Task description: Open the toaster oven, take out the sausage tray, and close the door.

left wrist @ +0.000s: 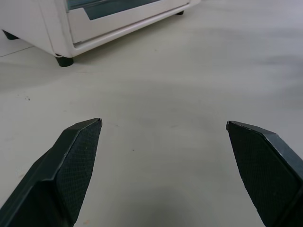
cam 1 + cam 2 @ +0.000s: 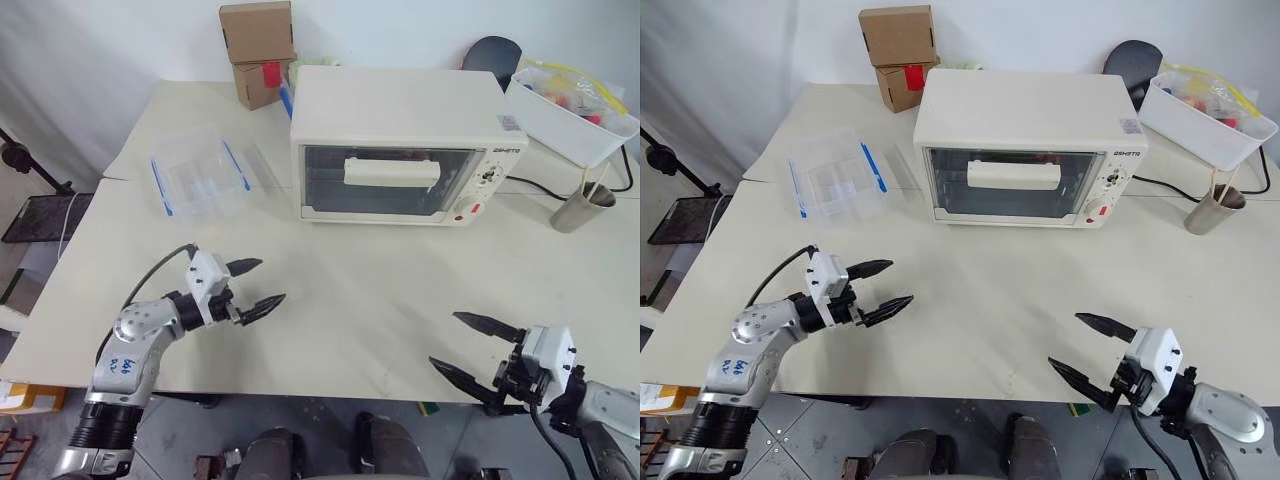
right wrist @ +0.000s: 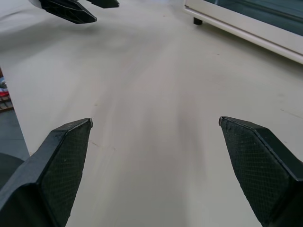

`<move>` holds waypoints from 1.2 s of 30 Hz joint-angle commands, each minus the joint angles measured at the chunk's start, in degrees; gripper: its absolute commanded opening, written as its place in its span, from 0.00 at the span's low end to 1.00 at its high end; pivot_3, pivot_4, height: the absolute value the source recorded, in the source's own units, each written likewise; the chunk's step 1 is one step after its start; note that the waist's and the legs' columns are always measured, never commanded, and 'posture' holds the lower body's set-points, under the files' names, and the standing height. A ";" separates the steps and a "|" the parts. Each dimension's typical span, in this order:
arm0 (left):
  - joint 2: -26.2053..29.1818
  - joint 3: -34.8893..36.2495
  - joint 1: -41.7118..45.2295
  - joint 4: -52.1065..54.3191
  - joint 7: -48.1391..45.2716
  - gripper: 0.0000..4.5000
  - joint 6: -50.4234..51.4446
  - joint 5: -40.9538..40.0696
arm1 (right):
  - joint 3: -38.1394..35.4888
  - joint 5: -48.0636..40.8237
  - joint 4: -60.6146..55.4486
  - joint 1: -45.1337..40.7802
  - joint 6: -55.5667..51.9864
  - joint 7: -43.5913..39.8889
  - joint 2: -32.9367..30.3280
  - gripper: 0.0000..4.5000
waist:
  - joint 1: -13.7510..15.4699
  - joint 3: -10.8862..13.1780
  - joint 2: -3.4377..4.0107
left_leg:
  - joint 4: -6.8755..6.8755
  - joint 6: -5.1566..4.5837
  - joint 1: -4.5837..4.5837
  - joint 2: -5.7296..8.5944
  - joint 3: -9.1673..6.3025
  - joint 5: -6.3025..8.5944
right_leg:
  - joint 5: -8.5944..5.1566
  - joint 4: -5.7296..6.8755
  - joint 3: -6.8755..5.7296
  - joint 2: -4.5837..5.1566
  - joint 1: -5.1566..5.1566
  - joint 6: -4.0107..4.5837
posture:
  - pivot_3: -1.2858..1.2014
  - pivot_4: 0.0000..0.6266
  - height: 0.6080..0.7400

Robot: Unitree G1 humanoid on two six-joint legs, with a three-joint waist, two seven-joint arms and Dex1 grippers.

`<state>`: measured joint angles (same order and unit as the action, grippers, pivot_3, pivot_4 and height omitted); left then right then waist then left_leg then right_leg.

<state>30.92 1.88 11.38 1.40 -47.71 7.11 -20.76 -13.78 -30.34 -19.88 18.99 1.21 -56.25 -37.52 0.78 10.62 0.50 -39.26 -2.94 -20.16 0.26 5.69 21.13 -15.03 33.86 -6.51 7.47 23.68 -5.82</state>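
Observation:
The cream-white toaster oven (image 2: 400, 105) stands at the back middle of the table, its glass door (image 2: 385, 182) closed, with the bar handle (image 2: 391, 171) across the front. The sausage tray is hidden behind the glass. My left gripper (image 2: 258, 284) hovers open over the table's front left, well short of the oven, pointing toward it. My right gripper (image 2: 468, 346) is open near the front right edge, pointing toward the table's middle. Nothing sits between either pair of fingers. The left wrist view shows the oven's lower front corner (image 1: 71, 33) ahead of the open fingers.
A clear plastic container with blue clips (image 2: 200, 172) lies left of the oven. A brown cardboard box (image 2: 259, 50) stands behind it. A white bin (image 2: 570, 110) and a metal cup (image 2: 582, 208) are at the right. The oven's cord (image 2: 528, 184) trails right. Bare table (image 2: 370, 290) lies in front.

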 commanded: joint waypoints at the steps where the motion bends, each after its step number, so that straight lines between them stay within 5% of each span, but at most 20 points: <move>1: -0.51 1.22 0.32 1.39 -0.07 0.99 -1.62 -0.41 | -0.15 -2.43 -0.50 -4.81 -2.39 0.61 -0.23 1.00 | 0.07 0.00 0.00 | -0.01 0.00 0.00 0.00 0.00 0.00 | 0.00 0.00 0.00 0.01 0.00 0.00 | 0.52 0.24 1.00; 7: 0.43 10.20 -2.45 8.45 0.97 0.99 10.51 -14.40 | 1.86 -9.41 5.41 -24.33 -20.38 6.10 -0.77 1.00 | -0.85 0.04 -0.05 | -0.20 0.03 -0.05 -0.07 -0.19 0.01 | 0.00 0.11 -0.05 0.06 0.01 0.02 | 0.52 0.24 1.00; 20: 2.34 13.82 -10.81 17.24 -1.71 0.99 10.15 -16.13 | 4.35 -4.06 24.86 -48.55 -15.94 3.63 5.66 1.00 | -0.87 0.04 -0.02 | -0.41 -0.02 -0.23 0.01 -0.26 0.05 | 0.00 0.07 -0.26 0.06 -0.02 0.00 | 0.52 0.24 1.00; 28: 1.16 13.97 -11.82 17.35 -1.51 0.99 10.21 -16.64 | 3.99 -3.94 23.32 -50.09 -13.16 0.46 7.41 1.00 | -0.91 0.05 0.00 | -0.38 -0.02 -0.23 -0.01 -0.24 0.05 | 0.00 0.12 -0.28 0.02 0.01 0.00 | 0.52 0.24 1.00; 36: -0.34 14.30 -5.45 14.12 1.05 0.99 13.56 -19.94 | 7.71 -1.72 13.96 -42.72 -13.11 -6.05 3.29 1.00 | -0.89 0.05 0.00 | -0.41 -0.01 -0.24 -0.04 -0.26 0.05 | 0.00 0.13 -0.30 0.00 0.00 0.00 | 0.52 0.24 1.00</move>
<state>30.79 14.96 4.84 15.19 -47.24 20.05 -38.70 -6.81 -31.98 -1.98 -23.96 -13.52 -60.37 -33.40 -0.11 10.66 0.50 -39.67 -2.95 -20.40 0.22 5.44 21.18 -15.03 33.99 -6.80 7.47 23.69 -5.82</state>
